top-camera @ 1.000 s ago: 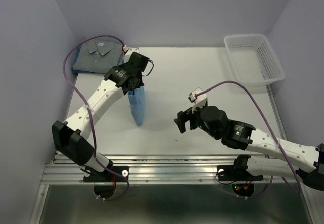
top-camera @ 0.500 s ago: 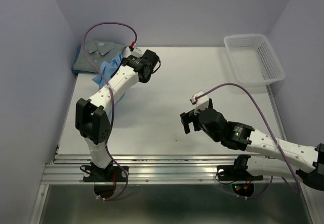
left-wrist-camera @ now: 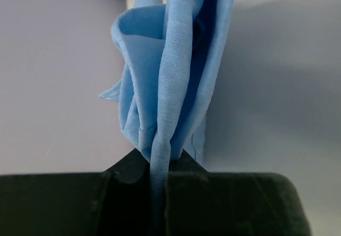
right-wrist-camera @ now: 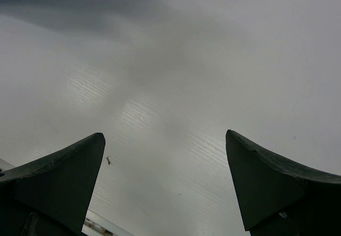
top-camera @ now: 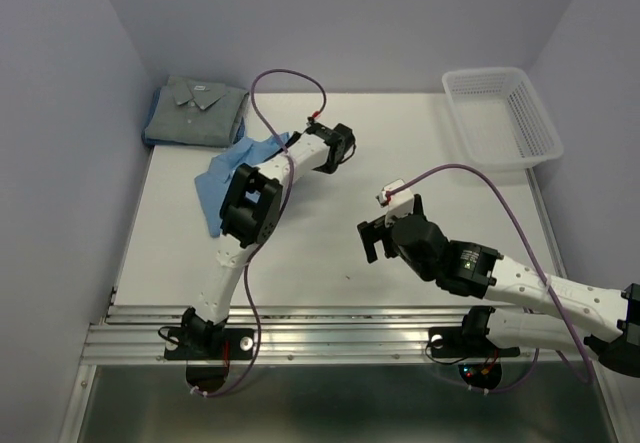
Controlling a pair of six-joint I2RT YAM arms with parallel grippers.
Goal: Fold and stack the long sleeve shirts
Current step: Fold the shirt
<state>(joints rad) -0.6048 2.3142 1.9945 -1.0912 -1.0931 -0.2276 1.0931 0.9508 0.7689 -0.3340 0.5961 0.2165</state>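
Observation:
The light blue shirt (top-camera: 232,175) lies bunched and partly spread on the table's left half. One end rises to my left gripper (top-camera: 328,149), which is shut on it at the table's back middle. In the left wrist view a thick fold of the blue shirt (left-wrist-camera: 170,76) is pinched between the black jaws of my left gripper (left-wrist-camera: 158,168). The grey shirt (top-camera: 196,111) lies folded, collar up, in the back left corner. My right gripper (top-camera: 372,239) is open and empty over the table's middle. Its wrist view shows my right gripper (right-wrist-camera: 165,145) with only bare table between the fingers.
A white mesh basket (top-camera: 500,115) stands at the back right. Purple walls close in the left, back and right sides. The left arm's elbow (top-camera: 250,199) rests over the blue shirt's near side. A metal rail (top-camera: 320,341) runs along the front edge.
My left gripper has swung right, from beside the grey shirt to the back middle, pulling the blue shirt out across the table. The right arm has barely moved.

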